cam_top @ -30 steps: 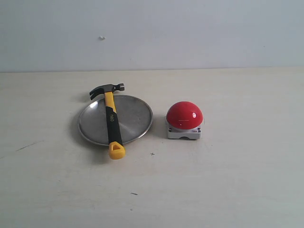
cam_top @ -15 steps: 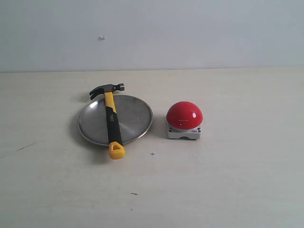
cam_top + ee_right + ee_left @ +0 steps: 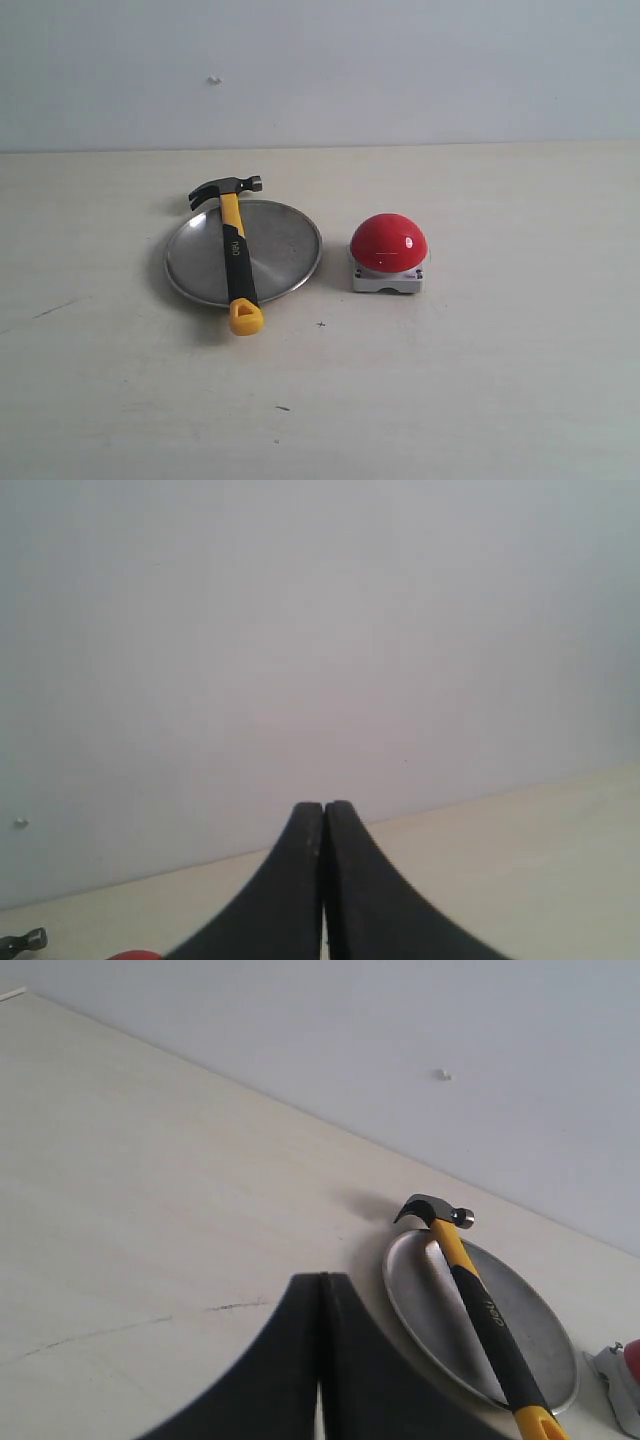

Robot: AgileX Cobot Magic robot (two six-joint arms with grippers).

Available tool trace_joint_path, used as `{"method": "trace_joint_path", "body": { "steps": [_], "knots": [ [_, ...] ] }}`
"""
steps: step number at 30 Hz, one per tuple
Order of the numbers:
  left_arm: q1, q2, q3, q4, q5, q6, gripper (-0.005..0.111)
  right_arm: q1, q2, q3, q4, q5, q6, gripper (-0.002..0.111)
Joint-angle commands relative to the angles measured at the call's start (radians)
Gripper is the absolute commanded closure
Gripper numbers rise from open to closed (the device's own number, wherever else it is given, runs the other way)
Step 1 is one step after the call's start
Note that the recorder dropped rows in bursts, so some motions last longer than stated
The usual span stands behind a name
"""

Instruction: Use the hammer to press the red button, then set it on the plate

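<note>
Brushed silver metal marks the plate (image 3: 287, 243), which sits left of centre in the exterior view on a pale, lightly scuffed counter (image 3: 480, 380). The hammer (image 3: 236, 250) lies across the plate's left half, running from the upper part of the dish to the lower. Its dark steel head reaches past the far rim, and its yellow butt end overhangs the near rim toward the bottom of the frame. The black grip section with white lettering rests over the dish itself.

Just right of the plate, with a narrow strip of counter between them, stands the red button (image 3: 388, 241), a glossy dome on a square grey-white base. A plain light wall (image 3: 400, 70) fills the top third of the frame.

Seen from the left wrist, the left claw (image 3: 321, 1278) is clenched, its two dark fingers pressed flat together with nothing between them. It is clear of the plate and hammer, which lie beyond it. Seen from the right wrist, the right claw (image 3: 324, 806) is likewise clenched on nothing and faces the wall.
</note>
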Motion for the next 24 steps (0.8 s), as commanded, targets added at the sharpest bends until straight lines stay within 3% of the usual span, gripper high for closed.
{"method": "trace_joint_path", "body": {
  "steps": [1, 5, 7, 12, 24],
  "knots": [
    [-0.004, -0.004, 0.006, -0.004, 0.004, 0.007, 0.107, -0.006, -0.002, 0.004, -0.259, 0.025, 0.189, 0.108],
    [-0.004, -0.004, 0.006, -0.004, 0.004, 0.007, 0.107, -0.006, -0.002, 0.004, -0.869, 0.039, 0.84, 0.108],
    [-0.004, -0.004, 0.006, -0.004, 0.004, 0.007, 0.107, -0.006, -0.002, 0.004, -1.022, 0.067, 0.99, 0.108],
    [-0.004, -0.004, 0.006, -0.004, 0.004, 0.007, 0.107, -0.006, -0.002, 0.004, -1.063, 0.201, 1.021, 0.108],
    [-0.004, -0.004, 0.006, -0.004, 0.004, 0.007, 0.107, -0.006, -0.002, 0.004, -1.063, 0.208, 1.021, 0.108]
  ]
}}
